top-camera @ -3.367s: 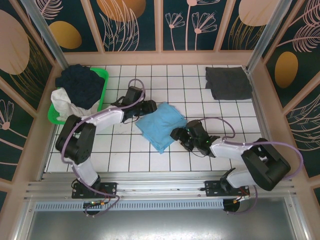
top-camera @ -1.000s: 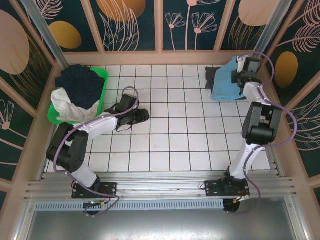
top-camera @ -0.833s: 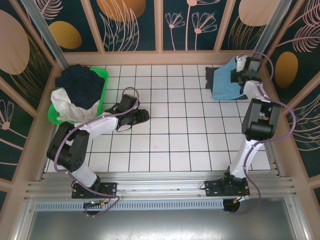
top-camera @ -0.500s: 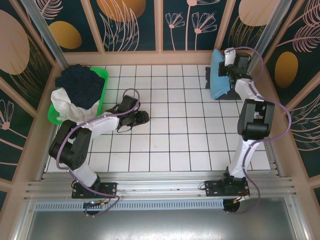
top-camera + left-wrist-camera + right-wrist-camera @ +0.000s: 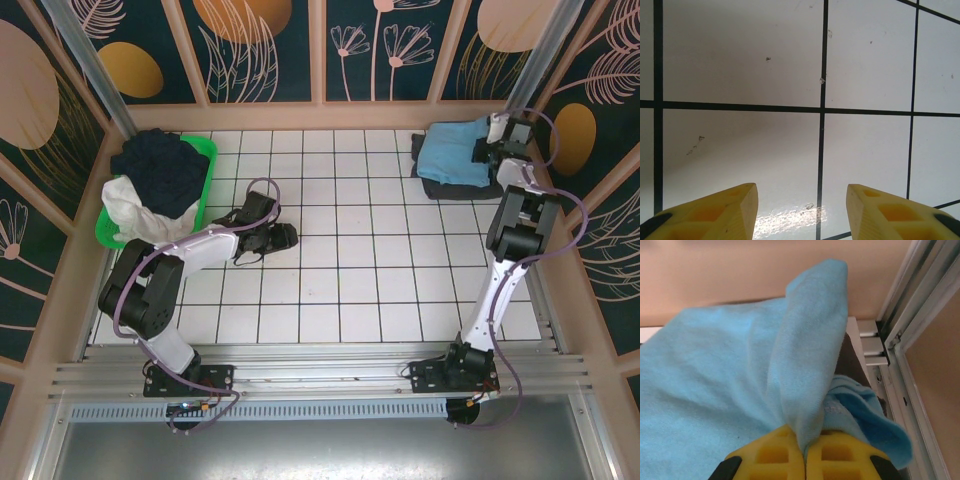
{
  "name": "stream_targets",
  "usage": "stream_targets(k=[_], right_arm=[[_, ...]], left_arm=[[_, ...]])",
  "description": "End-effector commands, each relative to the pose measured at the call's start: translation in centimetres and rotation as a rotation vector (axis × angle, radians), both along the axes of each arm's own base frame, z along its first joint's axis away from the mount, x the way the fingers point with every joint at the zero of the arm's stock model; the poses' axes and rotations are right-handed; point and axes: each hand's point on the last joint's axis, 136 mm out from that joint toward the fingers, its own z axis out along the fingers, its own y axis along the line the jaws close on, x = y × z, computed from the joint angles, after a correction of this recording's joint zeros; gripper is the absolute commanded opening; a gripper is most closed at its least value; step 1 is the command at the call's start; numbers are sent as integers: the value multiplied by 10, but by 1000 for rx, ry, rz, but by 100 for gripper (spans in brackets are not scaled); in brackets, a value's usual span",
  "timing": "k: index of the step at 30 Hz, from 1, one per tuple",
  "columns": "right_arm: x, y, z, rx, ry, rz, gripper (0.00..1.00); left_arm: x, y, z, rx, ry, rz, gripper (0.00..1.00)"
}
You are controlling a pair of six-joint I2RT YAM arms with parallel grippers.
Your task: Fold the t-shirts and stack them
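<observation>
Right gripper (image 5: pixel 805 442): yellow jaws pressed together and clamped on a pinched fold of the light blue t-shirt (image 5: pixel 715 370). The cloth rises from between the fingertips in a tall ridge. A second loose lobe of the same blue fabric sags just right of the jaws.

Overhead view: the right arm is stretched to the far right corner of the table (image 5: pixel 340 290), with the gripper at the blue shirt's right edge. The blue shirt lies spread over the dark grey t-shirt (image 5: pixel 452 188), which shows as a dark band along the near and left sides beneath it. Both shirts sit close to the back wall, just beside the metal frame post (image 5: pixel 910 300).

Left gripper (image 5: pixel 802 200): jaws partly apart, nothing between them. The yellow fingers (image 5: pixel 725 210) frame bare white tile and black grid lines. Cannot tell whether the tips touch the tile.

Overhead view: the left gripper sits low over the table, left of centre and well apart from both shirts. It is near the green basket (image 5: pixel 208 150), which holds a dark cloth (image 5: pixel 160 170) and a white cloth (image 5: pixel 125 205).
</observation>
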Motion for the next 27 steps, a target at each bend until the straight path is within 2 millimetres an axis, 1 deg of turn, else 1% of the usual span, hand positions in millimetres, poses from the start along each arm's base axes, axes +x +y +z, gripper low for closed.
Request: stream_targets(k=[1,4,6,10,12,13,15,17,18,20,22,23,25,27], right_arm=[[8,19,39,46,-28,62,0],[2,40,69,105,-73,100,0],[-6,60,91,122,-113,134,0],[-26,106,121,130,-177,223,0],[-33,123,132,131,-200,255,0],[-36,129,133,134,-206,260,0],[-41,128,140,156,-227,236,0],[-46,124,139,168,-235,220,0],[-47,118,138,170,-242,199,0],[-44,103,128,174,-239,169,0],[-39,85,113,184,-210,136,0],[-37,79,105,189,-196,142,0],[-33,61,88,182,-173,118,0],[-27,41,67,194,-125,106,0]], left_arm=[[3,6,-1,34,4,9,50],[3,6,-2,34,7,10,50],[3,5,-1,31,3,6,50],[2,5,2,32,-2,-2,50],[1,6,1,37,2,-8,50],[0,7,0,42,4,-10,50],[0,8,1,50,2,-9,49],[1,8,2,48,-2,-7,50],[1,9,1,49,1,-6,50],[0,8,-2,45,9,-9,49],[-1,7,-5,44,17,-12,49],[0,7,-6,44,19,-11,49],[-1,7,-7,45,23,-10,49],[-1,6,-8,45,28,-11,49]])
